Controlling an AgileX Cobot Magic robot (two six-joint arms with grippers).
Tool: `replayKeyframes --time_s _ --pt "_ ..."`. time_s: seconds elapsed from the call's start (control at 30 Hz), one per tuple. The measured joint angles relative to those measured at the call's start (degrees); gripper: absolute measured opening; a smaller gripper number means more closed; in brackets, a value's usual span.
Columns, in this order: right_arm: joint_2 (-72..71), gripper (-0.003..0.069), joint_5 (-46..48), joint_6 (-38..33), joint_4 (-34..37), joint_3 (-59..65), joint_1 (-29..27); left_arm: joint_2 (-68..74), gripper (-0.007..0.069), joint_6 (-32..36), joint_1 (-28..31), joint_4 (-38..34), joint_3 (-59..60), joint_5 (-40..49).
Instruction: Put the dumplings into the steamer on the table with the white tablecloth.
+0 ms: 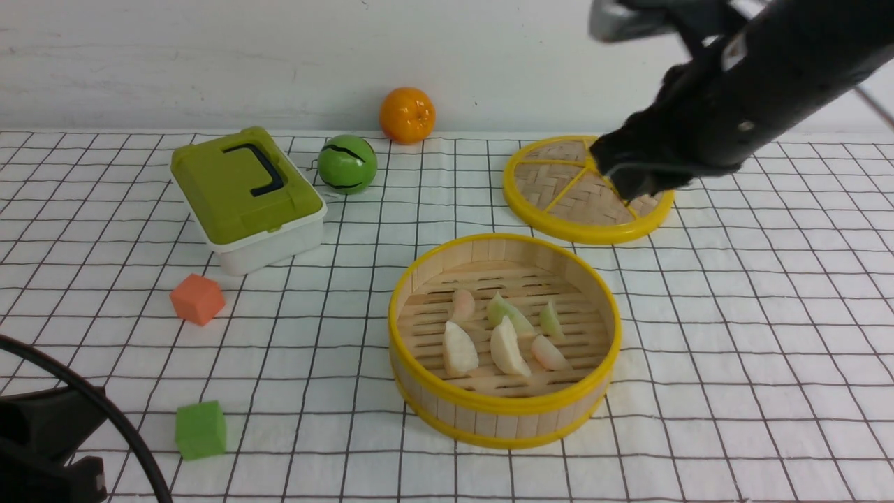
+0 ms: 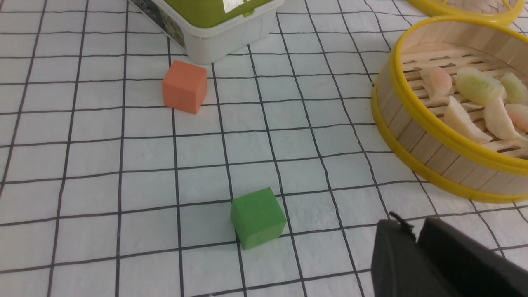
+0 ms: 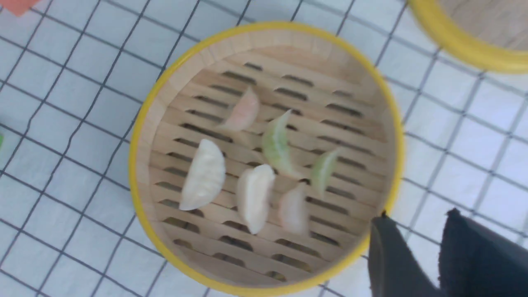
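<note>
The steamer (image 1: 489, 416) stands mid-table on the white tablecloth (image 1: 733, 314). Several dumplings (image 1: 506, 346) lie on its slatted floor: pale green, pinkish and cream-white. The right wrist view looks down on the steamer (image 3: 140, 136) and the dumplings (image 3: 253, 194). My right gripper (image 3: 417, 215) hangs part-open and empty well above the table. In the front view the right gripper (image 1: 628, 185) is raised over the back right. My left gripper (image 2: 412, 222) is shut and empty, raised near the front left, with the steamer (image 2: 412, 136) and dumplings (image 2: 478, 84) off to one side.
A flat woven lid (image 1: 559, 195) with yellow spokes lies behind the steamer, partly under my right arm. At the back left are a green-lidded box (image 1: 244, 188), a green ball (image 1: 347, 164) and an orange (image 1: 407, 115). An orange cube (image 1: 198, 298) and a green cube (image 1: 200, 429) sit front left.
</note>
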Motion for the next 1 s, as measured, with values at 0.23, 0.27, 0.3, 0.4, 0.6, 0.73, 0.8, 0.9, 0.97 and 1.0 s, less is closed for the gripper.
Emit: replayKeyframes --time_s 0.23,0.27,0.3,0.4,0.6,0.73,0.8,0.9,0.97,1.0 --pt "-20.91 -0.0022 -5.83 0.0 -6.94 11.03 0.0 0.0 0.0086 0.0 0.0 0.0 0.0 0.0" --pt "-24.28 -0.0022 -8.5 0.0 -7.0 14.86 0.0 0.0 0.0088 0.0 0.0 0.0 0.0 0.0" --pt "-27.68 -0.0022 -11.02 0.0 -7.14 18.25 0.0 0.0 0.009 0.0 0.0 0.0 0.0 0.0" --pt "-35.68 -0.0022 -19.81 0.0 -7.12 29.65 0.0 0.0 0.009 0.0 0.0 0.0 0.0 0.0" --pt "-51.68 -0.002 -41.26 0.0 -7.2 57.59 0.0 0.0 0.0093 0.0 0.0 0.0 0.0 0.0" --pt "-60.17 -0.0018 -49.27 0.0 -7.33 72.34 0.0 0.0 0.0095 0.0 0.0 0.0 0.0 0.0" --pt "-63.47 -0.0015 -51.67 0.0 -7.38 80.28 0.0 0.0 0.0099 0.0 0.0 0.0 0.0 0.0" --pt "-65.37 -0.0014 -52.28 0.49 -7.16 86.38 0.0 0.0 0.0104 0.0 0.0 0.0 0.0 0.0" --pt "-66.95 -0.0013 -52.16 1.52 -6.92 91.83 0.0 0.0 0.0106 0.0 0.0 0.0 0.0 0.0" --pt "-67.45 -0.0012 -51.64 1.58 -6.78 92.65 0.0 0.0 0.0107 0.0 0.0 0.0 0.0 0.0"
